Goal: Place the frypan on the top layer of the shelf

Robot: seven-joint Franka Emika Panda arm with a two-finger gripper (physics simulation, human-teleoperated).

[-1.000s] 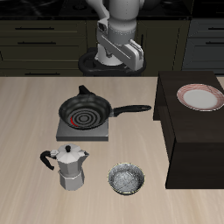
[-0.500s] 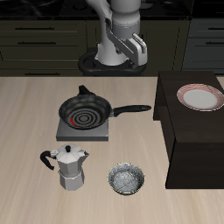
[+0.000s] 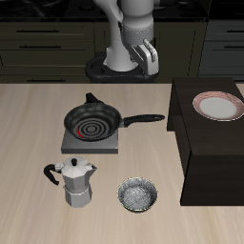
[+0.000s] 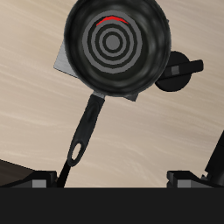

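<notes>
The frypan (image 3: pixel 92 121) is a round black pan lying on the grey hotplate (image 3: pixel 91 142), and the red spiral shows through it. Its long handle (image 3: pixel 143 120) points toward the shelf (image 3: pixel 205 148), a big dark box beside the hotplate. My gripper (image 3: pixel 146 54) hangs high, behind the pan and clear of it. The wrist view looks down on the frypan (image 4: pixel 118 44) and its handle (image 4: pixel 85 131). There my gripper (image 4: pixel 114 178) is open, fingers wide apart with nothing between them.
A pink-rimmed plate (image 3: pixel 219 105) lies on the shelf's flat top. A moka pot (image 3: pixel 76 181) and a small speckled metal bowl (image 3: pixel 138 195) stand nearer the table's front edge. Dark drawer cabinets (image 3: pixel 48 38) line the back.
The hand has turned and risen slightly near the robot's base, shifting a little toward the shelf side. The frypan and the other objects have not moved.
</notes>
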